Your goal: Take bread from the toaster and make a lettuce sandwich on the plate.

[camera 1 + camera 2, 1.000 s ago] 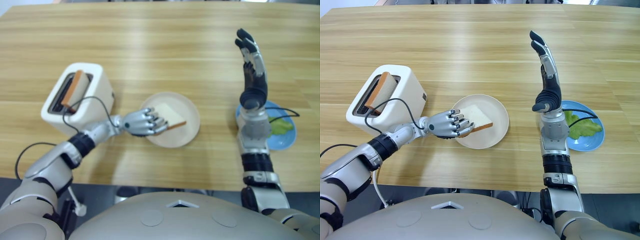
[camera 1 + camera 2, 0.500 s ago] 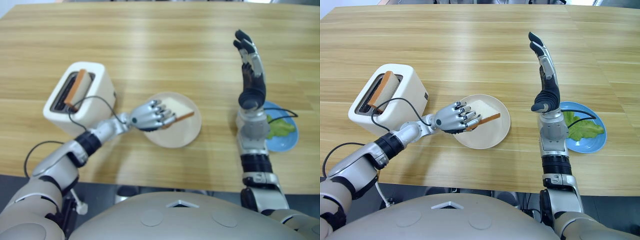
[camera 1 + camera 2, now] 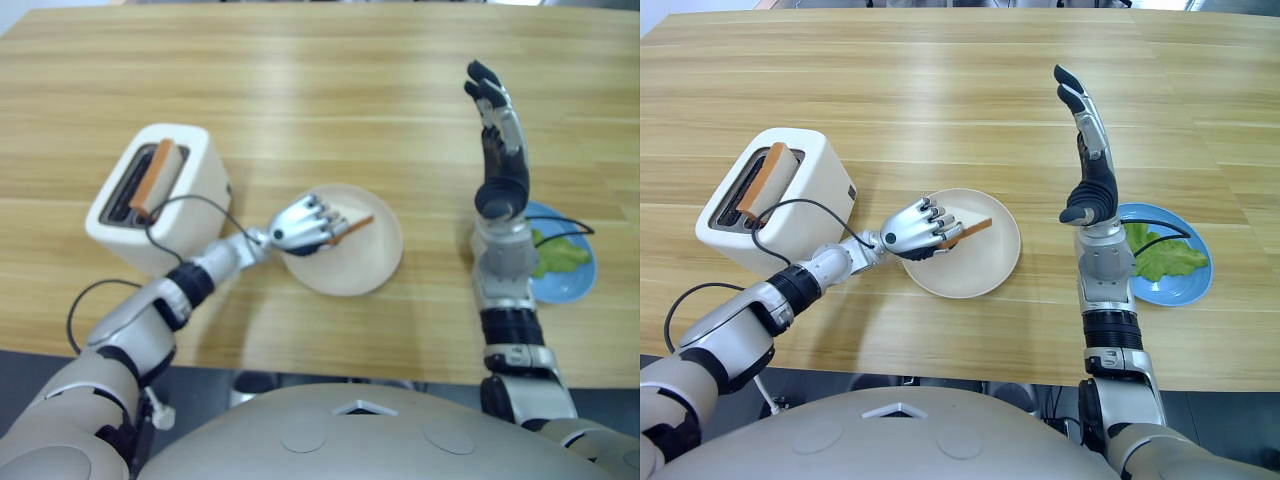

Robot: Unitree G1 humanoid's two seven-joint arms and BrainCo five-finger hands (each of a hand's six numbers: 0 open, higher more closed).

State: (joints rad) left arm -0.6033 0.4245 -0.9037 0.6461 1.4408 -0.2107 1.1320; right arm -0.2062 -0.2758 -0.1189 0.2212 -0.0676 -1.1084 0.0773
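- Wooden table (image 3: 940, 80): one; far half was bare wood with wide room; all things sat in the near half, the near edge running close below the plates
- Toaster (image 3: 815, 195): one, white, toward the table's left side; open wood beyond it and between it and the cream plate
- Cream plate (image 3: 980, 262): one of two plates, near table centre, well apart from the blue plate; most of its surface bare
- Blue plate (image 3: 1165, 288): second plate, toward the right, close to the near edge
- Right hand (image 3: 1090, 150): raised upright just left of the blue plate, fingers straight and pressed together, nothing in it; free wood around it
- Left hand (image 3: 915, 230): at the cream plate's left rim, fingers curled, pinching a bread slice
- Bread: two slices; one (image 3: 975, 226) in the left hand, tilted over the plate, contact with plate not clear; one (image 3: 768, 175) upright in the toaster slot
- Lettuce (image 3: 1165, 255): one green heap on the blue plate; leaves not countable
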